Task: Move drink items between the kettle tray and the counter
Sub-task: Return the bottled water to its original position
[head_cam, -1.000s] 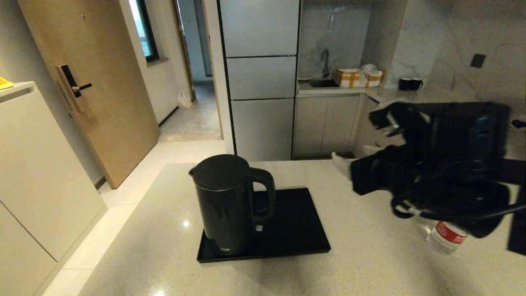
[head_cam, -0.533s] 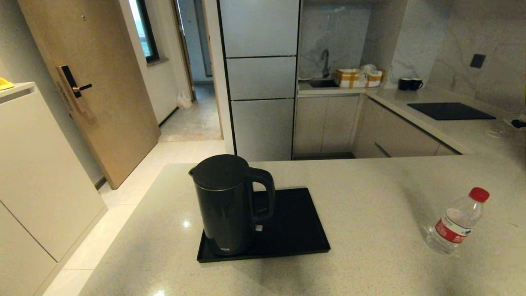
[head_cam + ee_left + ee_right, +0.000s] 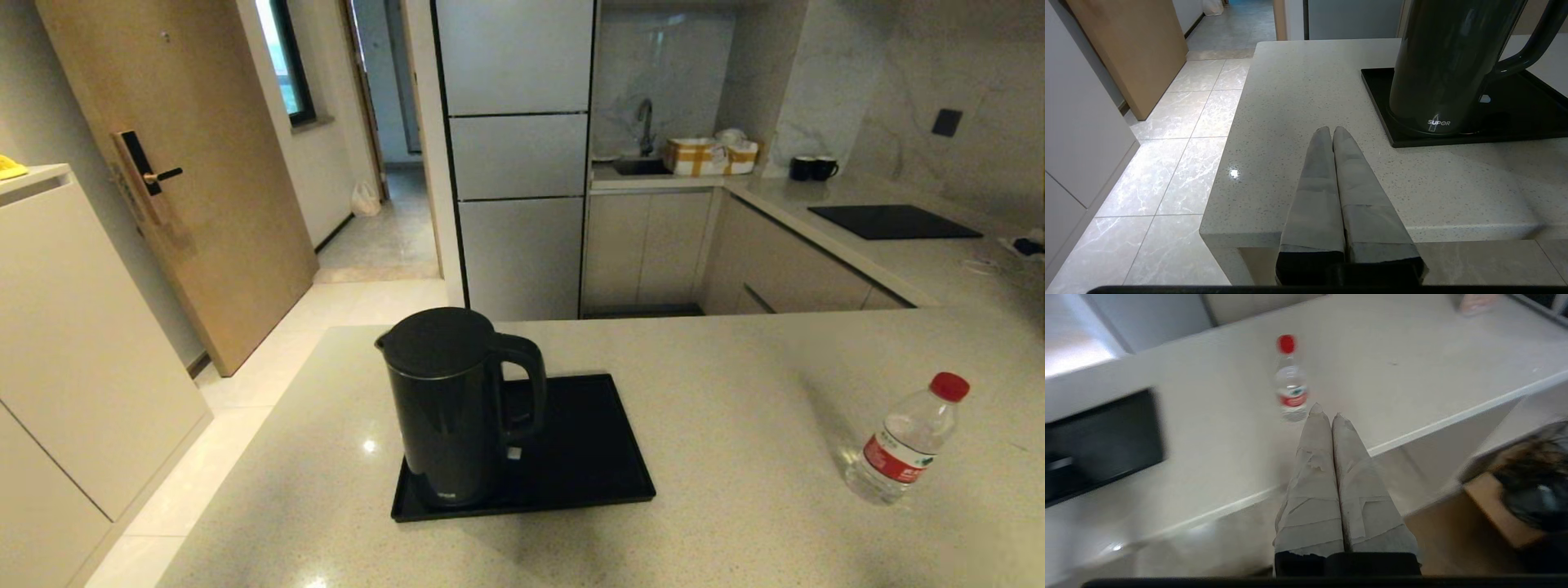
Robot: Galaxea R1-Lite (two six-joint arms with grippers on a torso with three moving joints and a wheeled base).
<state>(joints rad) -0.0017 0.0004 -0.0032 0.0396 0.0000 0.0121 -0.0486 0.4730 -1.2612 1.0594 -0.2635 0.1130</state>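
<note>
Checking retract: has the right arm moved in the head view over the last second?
Yes. It blocked the black cooktop panel and hung over the small clear red-capped water bottle; now it is gone from the head view.

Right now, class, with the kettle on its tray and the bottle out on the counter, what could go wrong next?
1. The water bottle stands well in from the counter edge; a nudge from the shut right gripper might tip it over.
2. The tall kettle fills the tray's left part; a bottle set there could knock it.
3. The left gripper, shut, waits back from the tray.
</note>
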